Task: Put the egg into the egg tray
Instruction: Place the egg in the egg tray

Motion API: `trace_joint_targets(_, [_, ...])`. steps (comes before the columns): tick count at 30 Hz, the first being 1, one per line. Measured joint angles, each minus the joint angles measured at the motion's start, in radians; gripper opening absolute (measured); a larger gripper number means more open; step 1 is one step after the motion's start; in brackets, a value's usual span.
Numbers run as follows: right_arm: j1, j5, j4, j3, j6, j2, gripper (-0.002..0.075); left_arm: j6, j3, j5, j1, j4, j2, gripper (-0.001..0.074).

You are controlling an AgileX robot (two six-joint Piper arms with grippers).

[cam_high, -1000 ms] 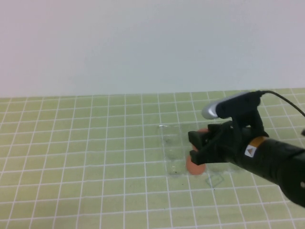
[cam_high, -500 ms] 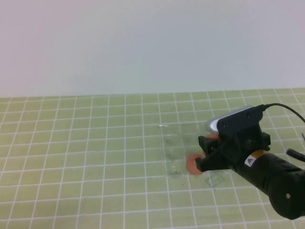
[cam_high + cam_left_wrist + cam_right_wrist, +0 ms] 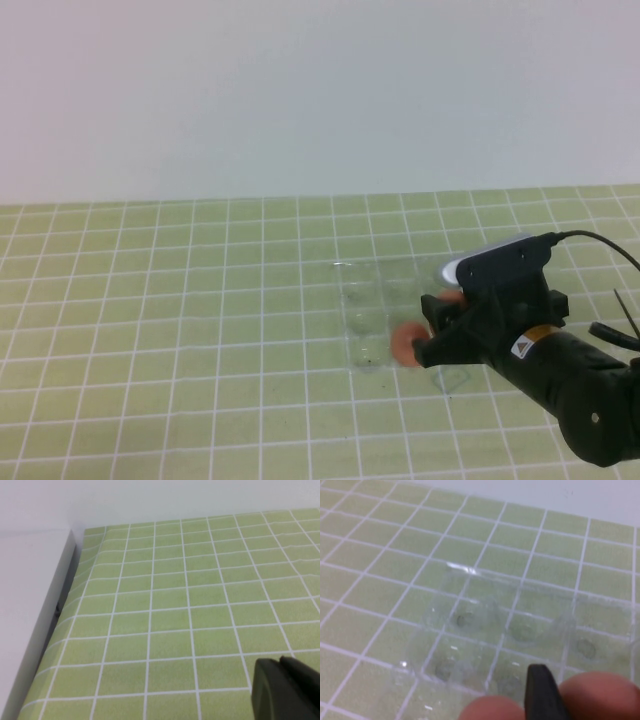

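Egg (image 3: 405,344) sits in a near-edge cup of your clear tray (image 3: 362,300), right of the surface's (image 3: 180,330) center, touching your right hand (image 3: 432,325); that hand grips another egg. Your left hand (image 3: 287,690) hovers over bare surface, its state unclear.

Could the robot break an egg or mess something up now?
Maybe. The right gripper sits low over the clear egg tray, holding one egg next to another, so it could bump one loose. The tray is light, see-through plastic and might slide. The left gripper is away over bare table.
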Motion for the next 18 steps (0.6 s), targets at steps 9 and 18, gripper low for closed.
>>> trace_joint_targets(9, [0.000, -0.003, 0.000, 0.007, -0.017, 0.042, 0.0362, 0.000, 0.000, 0.000, 0.000, 0.000, 0.000, -0.0003])
trace_joint_targets(18, [0.000, -0.033, -0.016, 0.007, -0.034, 0.080, 0.0362, 0.000, 0.000, 0.000, 0.000, 0.000, 0.000, -0.0004])
